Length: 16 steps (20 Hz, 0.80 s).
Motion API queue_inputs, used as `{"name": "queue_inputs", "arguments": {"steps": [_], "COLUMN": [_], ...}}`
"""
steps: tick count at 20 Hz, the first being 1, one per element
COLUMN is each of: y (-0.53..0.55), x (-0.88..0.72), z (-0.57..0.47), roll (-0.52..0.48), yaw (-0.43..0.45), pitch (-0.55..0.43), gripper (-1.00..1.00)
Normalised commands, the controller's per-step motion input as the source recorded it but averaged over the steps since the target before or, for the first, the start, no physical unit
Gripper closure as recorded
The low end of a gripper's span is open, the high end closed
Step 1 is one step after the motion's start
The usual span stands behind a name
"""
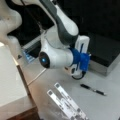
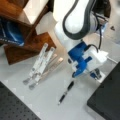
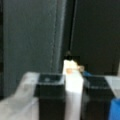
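Pincer (image 3: 73, 100) fingers clamp a white block-like piece upright between them in the wrist view, raised above the worktop (image 1: 100, 102), with a black pen (image 2: 65, 93) and metal strips (image 2: 40, 65) lying below.

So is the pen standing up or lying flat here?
Lying flat. In both front views the pen rests lengthwise on the table, apart from the gripper beside it.
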Motion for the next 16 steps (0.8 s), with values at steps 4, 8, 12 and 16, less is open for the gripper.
{"name": "queue_inputs", "arguments": {"steps": [4, 8, 12, 16], "y": [0.03, 0.09, 0.11, 0.14], "x": [-0.04, -0.08, -0.08, -0.1], "z": [0.13, 0.24, 0.16, 0.12], "roll": [0.182, 0.215, 0.17, 0.149], "yaw": [0.007, 0.098, 0.177, 0.215], "pitch": [-0.085, -0.118, -0.137, -0.152], "gripper": [1.0, 1.0, 1.0, 1.0]}}
